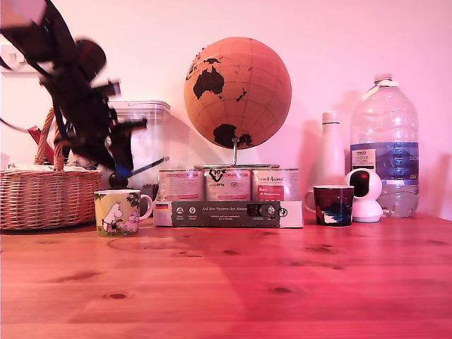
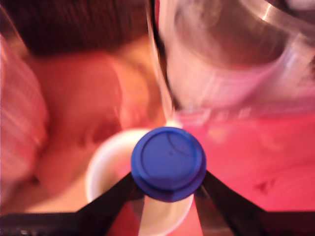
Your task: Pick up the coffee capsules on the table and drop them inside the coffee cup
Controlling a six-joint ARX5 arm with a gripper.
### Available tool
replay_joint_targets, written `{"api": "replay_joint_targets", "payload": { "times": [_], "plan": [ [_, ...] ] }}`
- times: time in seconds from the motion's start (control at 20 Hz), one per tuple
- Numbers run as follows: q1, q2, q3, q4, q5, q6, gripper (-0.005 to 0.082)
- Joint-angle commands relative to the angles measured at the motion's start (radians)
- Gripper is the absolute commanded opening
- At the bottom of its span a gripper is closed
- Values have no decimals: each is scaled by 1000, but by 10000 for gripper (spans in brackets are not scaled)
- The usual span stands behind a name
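Observation:
A bright blue coffee capsule [image 2: 168, 162] is pinched between the two dark fingers of my gripper [image 2: 168, 189], flat end towards the wrist camera. In the wrist view it hangs right over the open mouth of the coffee cup [image 2: 101, 169]. In the exterior view the pale yellow-green coffee cup [image 1: 116, 212] with cartoon figures stands on the table at the left. The blurred black arm reaches down over it, the gripper [image 1: 122, 176] just above the rim with a bit of blue capsule [image 1: 124, 171] showing.
A wicker basket [image 1: 42, 194] stands close on the cup's left in the exterior view, a clear plastic container [image 1: 145, 145] behind it. A cork globe [image 1: 236, 92], tins on a dark box [image 1: 226, 212], a dark mug [image 1: 332, 205], a white bottle [image 1: 330, 152] and a water bottle [image 1: 385, 148] line the back.

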Motion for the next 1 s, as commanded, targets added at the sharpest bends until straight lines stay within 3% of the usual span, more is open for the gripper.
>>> {"api": "replay_joint_targets", "payload": {
  "times": [0.0,0.85,0.9,0.95],
  "plan": [
    [1,41,38,-27,1,1,181],
    [5,58,61,-103,-42,10,189],
    [5,58,61,-101,-42,10,250],
    [5,58,61,-101,-41,10,402]
  ]
}}
